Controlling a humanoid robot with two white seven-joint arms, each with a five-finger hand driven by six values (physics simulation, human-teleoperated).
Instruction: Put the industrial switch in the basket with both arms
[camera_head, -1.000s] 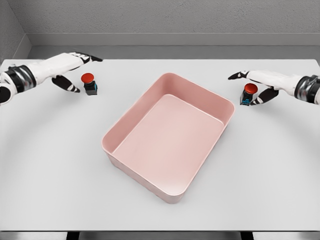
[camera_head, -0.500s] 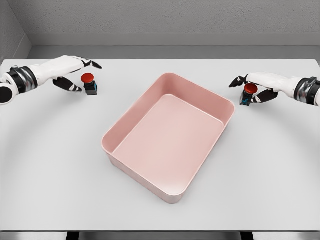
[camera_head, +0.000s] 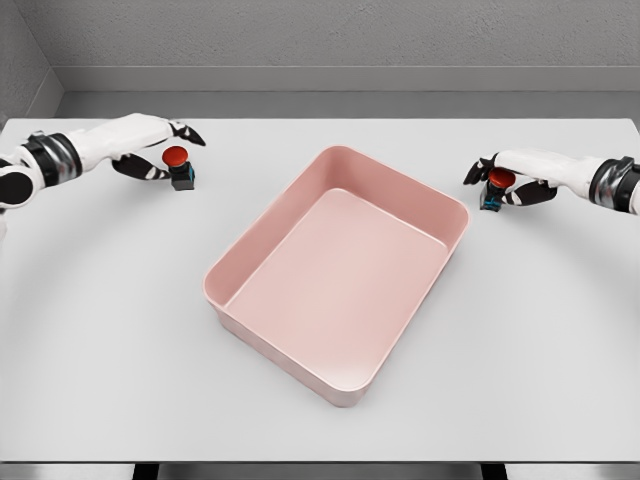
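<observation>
Nearest us on the white tabletop (camera_head: 120, 340) sits the pink basket (camera_head: 262, 255), turned at an angle so one corner points toward six o'clock and the opposite corner toward twelve; we see nothing inside it. Farther back, at about ten o'clock from the basket, we find one switch (camera_head: 179, 169) with a red cap on a black body, standing upright and well apart from the basket. Our left hand (camera_head: 150, 142) is just beside it, upper fingers (camera_head: 190, 133) reaching over the cap and thumb low at its side; they bracket the switch loosely, and we cannot tell whether they touch it. At about two o'clock from the basket, near its right rim, stands the second switch (camera_head: 494, 189), red cap on a dark body with a blue mark. Our right hand (camera_head: 522, 179) is cupped around it, fingers curled over the cap and thumb below, apparently closing on it.
</observation>
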